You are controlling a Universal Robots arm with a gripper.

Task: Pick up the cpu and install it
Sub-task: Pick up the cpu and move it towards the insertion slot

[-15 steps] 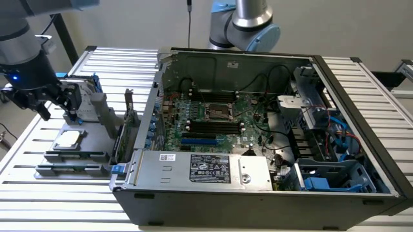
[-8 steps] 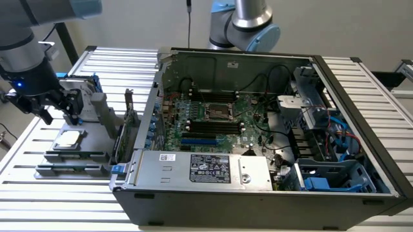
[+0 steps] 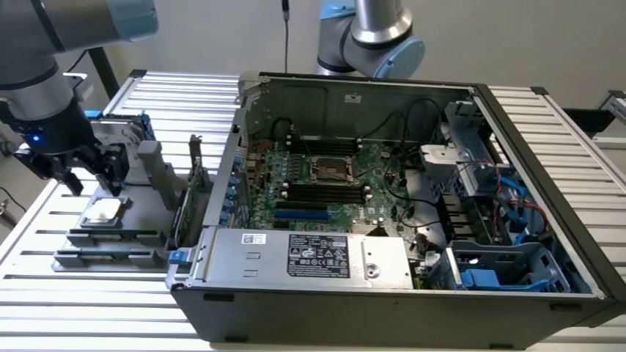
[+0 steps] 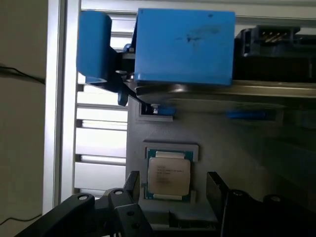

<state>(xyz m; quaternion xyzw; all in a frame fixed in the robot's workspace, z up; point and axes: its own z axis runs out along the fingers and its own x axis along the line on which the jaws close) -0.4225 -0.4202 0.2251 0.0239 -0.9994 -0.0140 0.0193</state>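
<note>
The cpu (image 3: 102,211) (image 4: 169,175), a small square chip with a silvery top and green-blue rim, lies flat in a grey holder (image 3: 117,220) at the exterior view's left, outside the computer case. My gripper (image 3: 88,180) (image 4: 173,185) hangs just above it, open, with one black finger (image 4: 132,183) on each side of the chip and nothing held. Inside the open case, the motherboard's empty cpu socket (image 3: 330,170) sits between rows of memory slots.
A hard drive with a blue bracket (image 4: 183,47) stands in the holder beyond the cpu. Grey sticks (image 3: 108,238) lie in the holder's near slots. The open computer case (image 3: 391,301) takes up the middle of the slatted metal table (image 3: 78,308). A second arm (image 3: 377,37) stands behind it.
</note>
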